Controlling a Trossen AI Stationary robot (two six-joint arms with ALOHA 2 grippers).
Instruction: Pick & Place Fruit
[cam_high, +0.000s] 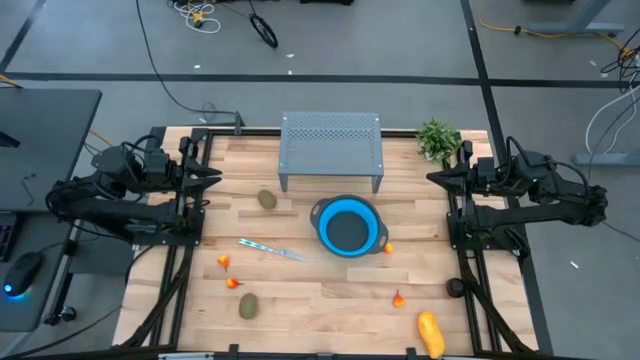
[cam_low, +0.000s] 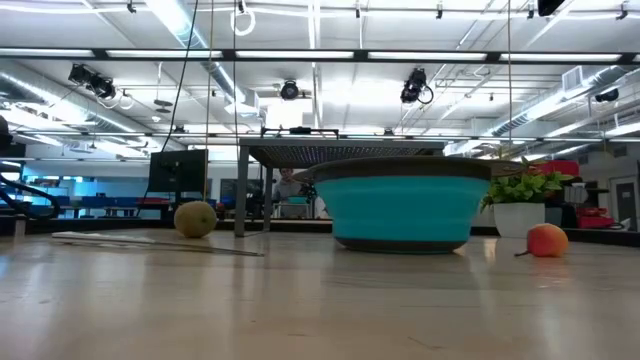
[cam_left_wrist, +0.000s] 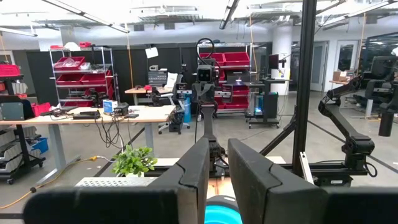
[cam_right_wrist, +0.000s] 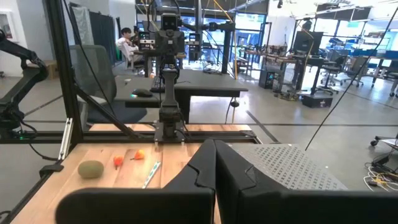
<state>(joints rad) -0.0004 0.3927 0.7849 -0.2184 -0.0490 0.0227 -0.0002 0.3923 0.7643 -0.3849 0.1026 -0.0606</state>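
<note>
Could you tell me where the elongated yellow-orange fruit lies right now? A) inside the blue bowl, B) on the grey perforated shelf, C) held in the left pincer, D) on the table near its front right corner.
D: in the high view the yellow-orange fruit lies on the wooden table near its front right corner, well apart from the blue bowl, which holds no fruit, and from both arms.

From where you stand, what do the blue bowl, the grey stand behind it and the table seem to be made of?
The blue bowl looks like soft matte silicone or plastic: stepped rings suggest it collapses. The grey stand seems painted sheet metal, its top dotted with small perforations. The table looks like wood: pale planks with visible grain and a slight sheen.
</note>
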